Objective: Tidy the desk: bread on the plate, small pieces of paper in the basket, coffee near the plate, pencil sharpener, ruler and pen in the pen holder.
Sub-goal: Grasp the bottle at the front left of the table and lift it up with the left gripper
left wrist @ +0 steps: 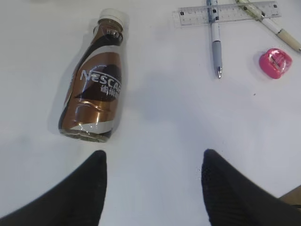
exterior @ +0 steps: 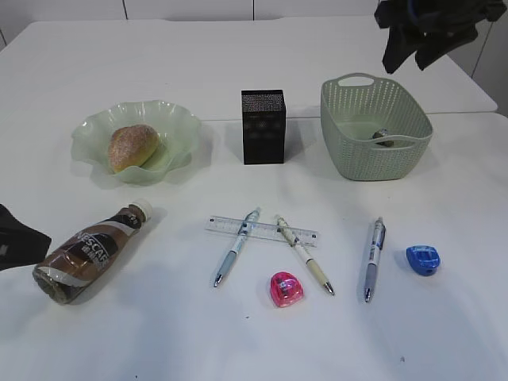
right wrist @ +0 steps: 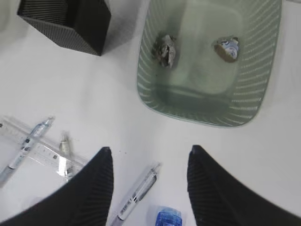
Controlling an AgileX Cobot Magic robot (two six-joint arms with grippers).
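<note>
The bread [exterior: 132, 147] lies on the wavy green plate [exterior: 176, 117]. The coffee [left wrist: 96, 94] lies on its side on the desk [exterior: 159, 333], just ahead of my open, empty left gripper [left wrist: 154, 153]. The ruler [exterior: 262, 231] lies flat under two pens [exterior: 236, 248] [exterior: 304, 254]. A third pen [right wrist: 138, 193] and a blue pencil sharpener [right wrist: 168, 219] sit below my open right gripper [right wrist: 150, 149], which hangs high near the basket [right wrist: 254, 94]. Two small pieces of paper [right wrist: 165, 48] [right wrist: 227, 48] lie in it. A pink sharpener [exterior: 286, 289] lies in front. The pen holder [exterior: 263, 127] stands mid-table.
The desk's seam runs behind the plate, pen holder and basket. The desk's far edge [exterior: 262, 20] meets a wall. The left arm [exterior: 16, 238] shows only at the left edge of the exterior view, the right arm [exterior: 425, 32] at the top right.
</note>
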